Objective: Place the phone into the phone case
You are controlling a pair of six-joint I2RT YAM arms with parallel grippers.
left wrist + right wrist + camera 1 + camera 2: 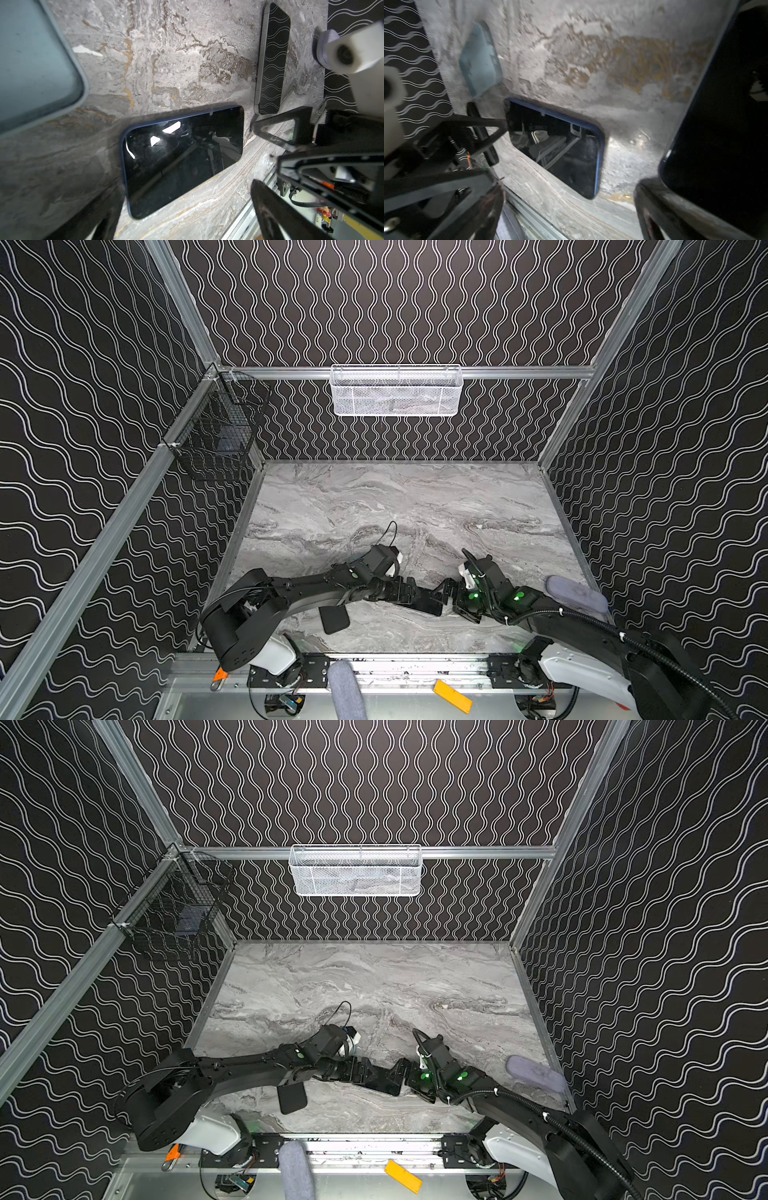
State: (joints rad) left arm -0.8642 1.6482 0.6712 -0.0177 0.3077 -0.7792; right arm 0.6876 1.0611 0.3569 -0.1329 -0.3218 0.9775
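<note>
Only the wrist views show the phone [182,160] well. It lies between the left pincer [504,152] and right pincer [266,143], both wide, empty.

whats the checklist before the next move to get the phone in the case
1. Phone between the hands, flat on the table, screen up: ok.
2. Case open side up, visible part empty: ok.
3. Left hand open, holding nothing: ok.
4. Right hand open, holding nothing: ok.
5. Either hand touching the phone: cannot tell.
6. Phone seated in case: not ok, they lie apart.
</note>
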